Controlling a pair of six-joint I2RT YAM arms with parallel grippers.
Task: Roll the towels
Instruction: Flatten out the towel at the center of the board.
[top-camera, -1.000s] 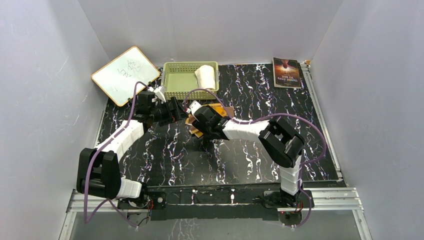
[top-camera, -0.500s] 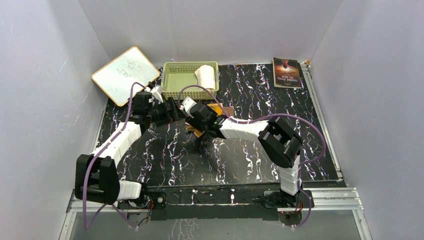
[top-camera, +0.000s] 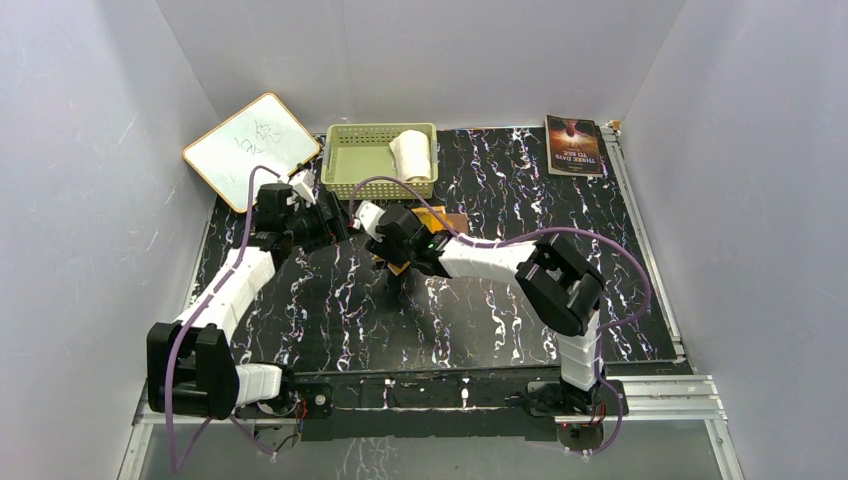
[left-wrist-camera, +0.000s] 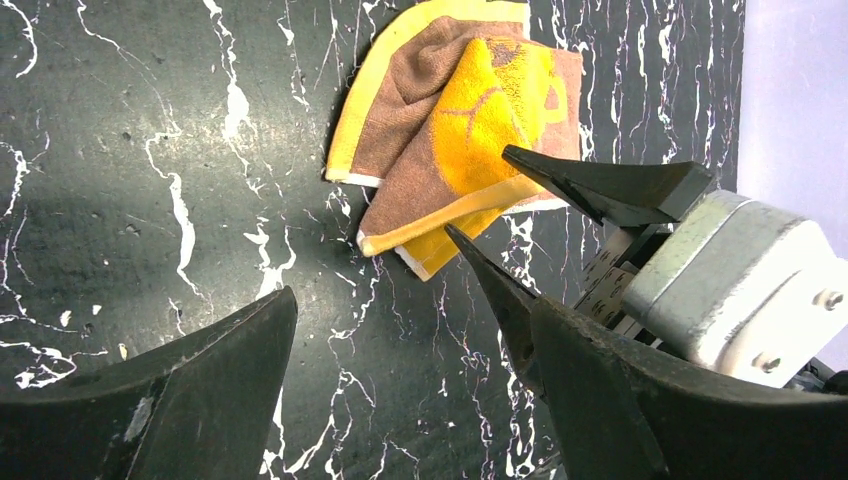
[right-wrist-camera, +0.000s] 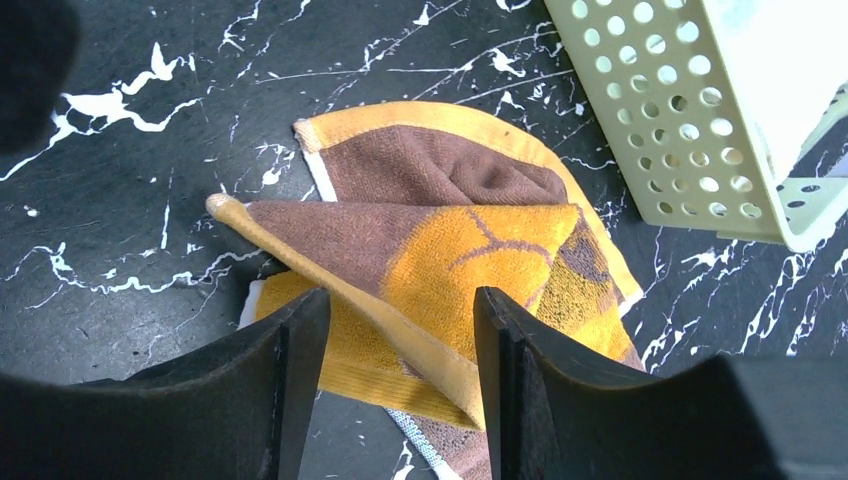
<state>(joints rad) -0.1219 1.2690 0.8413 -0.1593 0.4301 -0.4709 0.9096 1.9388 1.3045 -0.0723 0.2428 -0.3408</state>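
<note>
The brown towel with a yellow-orange side lies crumpled and partly folded on the black marbled table, just in front of the basket; it also shows in the left wrist view and the top view. My right gripper is open, its jaws straddling a raised folded edge of this towel. My left gripper is open and empty, raised over bare table to the left of the towel, facing the right gripper's fingers. The white towel lies rolled in the basket.
The pale green perforated basket stands at the back, close behind the brown towel, and also shows in the right wrist view. A whiteboard leans at the back left. A book lies at the back right.
Both grippers have shifted left. The left arm has moved only a little. The right gripper has moved left over the brown towel's near edge.
</note>
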